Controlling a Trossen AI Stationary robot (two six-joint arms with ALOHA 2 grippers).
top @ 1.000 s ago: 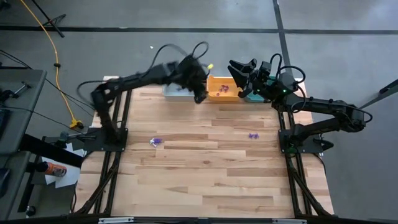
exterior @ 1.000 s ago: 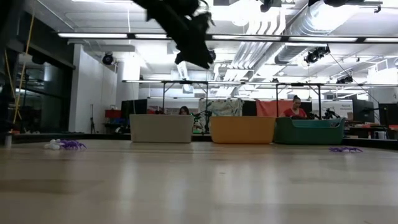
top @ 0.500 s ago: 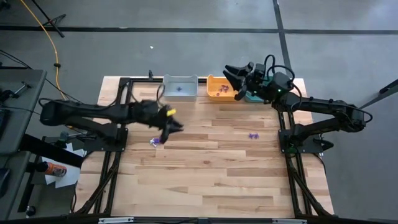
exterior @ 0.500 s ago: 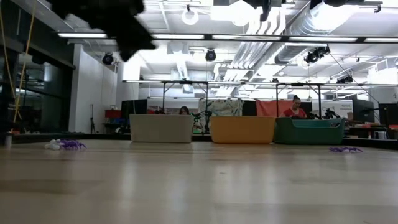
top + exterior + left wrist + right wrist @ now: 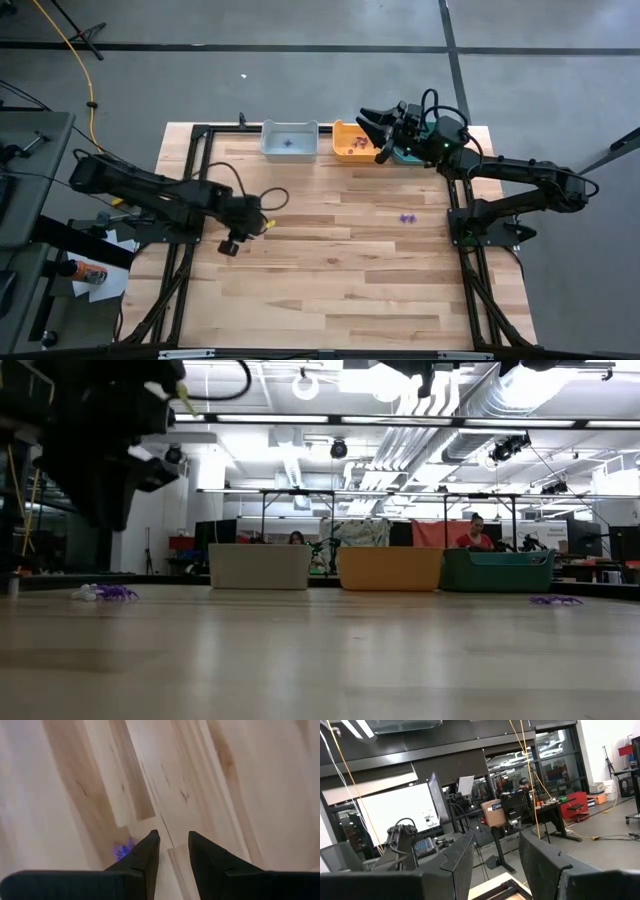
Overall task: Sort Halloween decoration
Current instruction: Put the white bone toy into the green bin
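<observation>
A purple trinket [image 5: 121,850] lies on the wood on the table's left part, just beside my left gripper's [image 5: 172,839] fingertips. That gripper [image 5: 231,243] is open and points down over the trinket without touching it. The low view shows the same trinket [image 5: 116,593] next to a small white piece. A second purple trinket [image 5: 406,217] lies on the table's right part. My right gripper [image 5: 372,131] hangs open above the orange bin [image 5: 352,142] at the far edge. One purple trinket [image 5: 288,143] sits in the grey bin [image 5: 288,139], and a few reddish ones are in the orange bin.
Three bins stand in a row along the far edge: the grey bin [image 5: 258,566], the orange bin [image 5: 390,568] and the teal bin [image 5: 497,571], which in the high view is mostly hidden under the right arm. Bare wood stretches over the middle and near part of the table [image 5: 340,290]. People sit in the room beyond.
My left arm has swung from above the grey bin toward the table's near left and come down over the purple trinket on the left. My right gripper has stayed over the orange bin.
</observation>
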